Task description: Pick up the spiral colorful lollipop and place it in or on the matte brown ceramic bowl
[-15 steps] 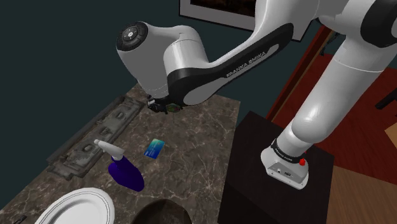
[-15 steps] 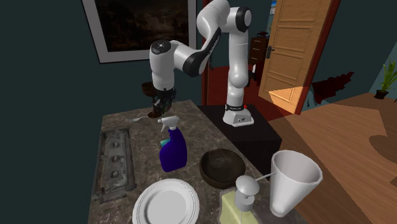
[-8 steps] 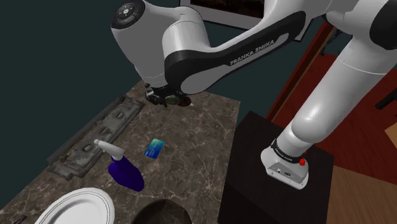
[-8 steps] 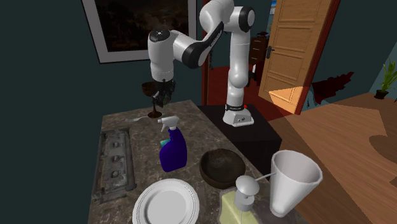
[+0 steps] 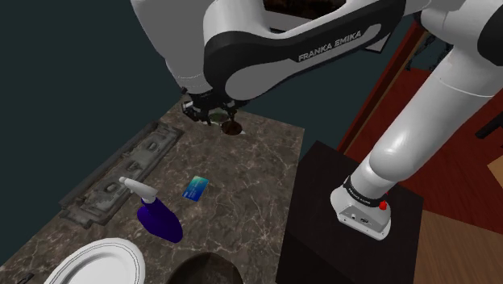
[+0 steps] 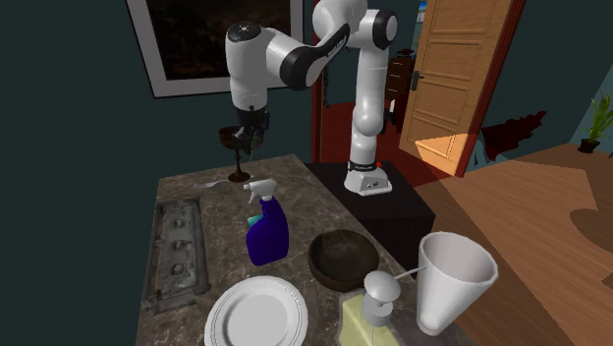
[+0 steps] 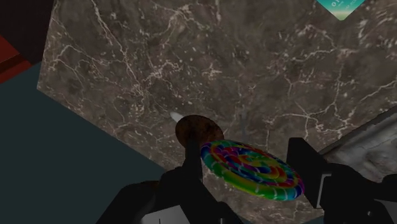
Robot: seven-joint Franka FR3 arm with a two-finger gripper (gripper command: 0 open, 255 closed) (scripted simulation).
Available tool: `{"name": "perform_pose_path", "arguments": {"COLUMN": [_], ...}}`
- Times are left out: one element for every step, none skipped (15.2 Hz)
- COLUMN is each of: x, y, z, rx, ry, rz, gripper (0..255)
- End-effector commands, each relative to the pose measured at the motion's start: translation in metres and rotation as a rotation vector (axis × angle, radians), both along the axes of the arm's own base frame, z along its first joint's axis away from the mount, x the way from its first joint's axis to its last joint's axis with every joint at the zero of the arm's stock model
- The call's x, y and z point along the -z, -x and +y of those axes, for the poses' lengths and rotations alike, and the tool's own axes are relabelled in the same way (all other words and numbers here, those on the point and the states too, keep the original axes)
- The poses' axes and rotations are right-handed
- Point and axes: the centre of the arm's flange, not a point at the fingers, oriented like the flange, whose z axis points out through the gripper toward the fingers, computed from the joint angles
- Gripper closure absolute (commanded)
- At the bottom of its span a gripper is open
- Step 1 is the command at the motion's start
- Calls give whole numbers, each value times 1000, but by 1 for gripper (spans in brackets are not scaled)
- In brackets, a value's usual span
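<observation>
Dark marbled bench (image 6: 295,201), teal wall behind. Gripper (image 7: 247,159) hangs above bench's far end, jaws clamped on rainbow spiral lollipop (image 7: 251,170). Pick-up looks done. Left: carry past spray bottle (image 6: 267,236) to brown bowl (image 6: 342,258), well apart; release.

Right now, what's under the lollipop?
Dark marble counter lies below the lollipop, with a brown disc just past its edge. The patch straight beneath it is covered.

Shoulder cam looks down beside stand (image 5: 322,173), 2nd ext faces arm (image 6: 365,93) across same counter (image 6: 216,236), wrist cam close above.
</observation>
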Motion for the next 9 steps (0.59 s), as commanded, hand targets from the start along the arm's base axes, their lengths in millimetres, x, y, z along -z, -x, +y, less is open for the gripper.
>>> {"name": "perform_pose_path", "arguments": {"x": [-11, -12, -14, -15, -17, -18, -20, -21, -23], "y": [0, 8, 17, 25, 33, 41, 50, 58, 66], "z": [0, 10, 20, 31, 41, 51, 61, 71, 81], "rx": [0, 0, 0, 0, 0, 0, 0, 0, 0], "ry": [0, 0, 0, 0, 0, 0, 0, 0, 0], "rz": [0, 0, 0, 0, 0, 0, 0, 0, 0], "gripper": [255, 255, 255, 255, 255, 255, 255, 255, 255]}}
